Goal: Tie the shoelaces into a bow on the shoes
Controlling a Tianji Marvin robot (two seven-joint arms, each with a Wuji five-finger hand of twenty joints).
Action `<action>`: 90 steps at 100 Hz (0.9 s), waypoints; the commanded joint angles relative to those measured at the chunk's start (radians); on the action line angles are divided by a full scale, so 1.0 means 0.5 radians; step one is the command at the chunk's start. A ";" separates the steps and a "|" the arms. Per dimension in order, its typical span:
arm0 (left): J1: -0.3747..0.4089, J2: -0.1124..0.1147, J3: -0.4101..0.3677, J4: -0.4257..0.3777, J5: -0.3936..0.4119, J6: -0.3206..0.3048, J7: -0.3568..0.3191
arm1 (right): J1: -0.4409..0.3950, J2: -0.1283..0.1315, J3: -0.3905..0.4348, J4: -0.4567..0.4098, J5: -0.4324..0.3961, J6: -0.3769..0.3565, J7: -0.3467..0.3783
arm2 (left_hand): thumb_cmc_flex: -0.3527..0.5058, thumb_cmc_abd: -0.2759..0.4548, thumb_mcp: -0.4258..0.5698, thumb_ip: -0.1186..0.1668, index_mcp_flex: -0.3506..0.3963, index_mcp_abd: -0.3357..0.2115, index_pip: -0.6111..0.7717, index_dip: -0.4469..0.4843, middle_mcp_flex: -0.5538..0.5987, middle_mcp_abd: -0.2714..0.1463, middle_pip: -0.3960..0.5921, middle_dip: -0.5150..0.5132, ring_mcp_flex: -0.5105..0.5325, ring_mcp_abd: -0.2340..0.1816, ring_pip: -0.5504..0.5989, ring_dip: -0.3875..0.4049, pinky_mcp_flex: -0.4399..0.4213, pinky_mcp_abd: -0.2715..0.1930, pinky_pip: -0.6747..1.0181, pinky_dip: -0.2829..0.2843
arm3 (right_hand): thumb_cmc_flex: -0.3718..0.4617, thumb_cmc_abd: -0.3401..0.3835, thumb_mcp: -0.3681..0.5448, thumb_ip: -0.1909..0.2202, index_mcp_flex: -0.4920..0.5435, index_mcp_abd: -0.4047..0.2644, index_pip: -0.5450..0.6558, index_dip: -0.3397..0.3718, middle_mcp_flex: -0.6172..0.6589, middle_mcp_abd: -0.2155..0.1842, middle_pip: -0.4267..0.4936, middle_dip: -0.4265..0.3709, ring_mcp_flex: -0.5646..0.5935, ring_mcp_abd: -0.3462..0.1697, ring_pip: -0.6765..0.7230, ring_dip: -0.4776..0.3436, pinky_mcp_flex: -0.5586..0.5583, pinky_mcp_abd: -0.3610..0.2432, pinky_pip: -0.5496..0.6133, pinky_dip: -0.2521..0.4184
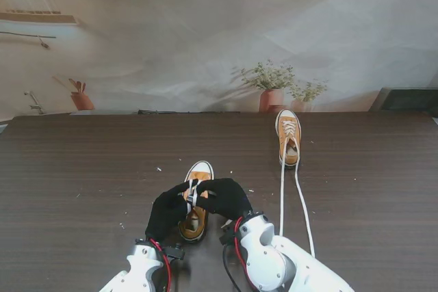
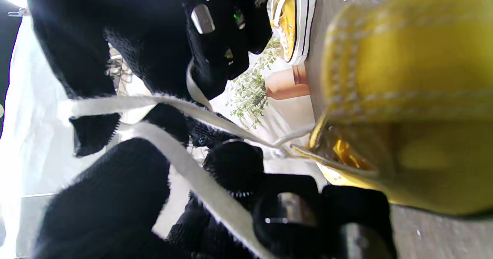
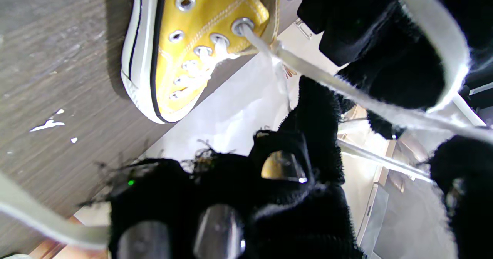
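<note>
Near the desk's (image 1: pixel 82 189) front edge, the yellow sneaker (image 1: pixel 197 200) lies toe away from me; left robot hand (image 1: pixel 168 211) and right robot hand (image 1: pixel 226 197) meet above it, each pinching white shoelace (image 2: pixel 200 189) strands; second yellow sneaker (image 1: pixel 289 138) sits farther right, its loose laces (image 1: pixel 295 203) trailing toward me.
</note>
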 commanded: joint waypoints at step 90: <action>0.033 0.021 -0.005 -0.032 0.937 0.206 0.519 | 0.037 0.035 -0.048 -0.060 -0.102 0.214 0.105 | 0.009 -0.138 0.012 -0.055 0.029 -0.385 -0.024 -0.042 0.099 0.082 -0.014 -0.031 0.027 -0.061 0.048 -0.038 0.039 -0.221 0.500 0.043 | 0.507 -0.637 0.392 -0.239 0.047 -0.042 0.403 0.112 -0.329 0.038 -0.022 -0.045 0.020 -0.063 -0.002 -0.287 0.008 -0.074 0.492 -0.406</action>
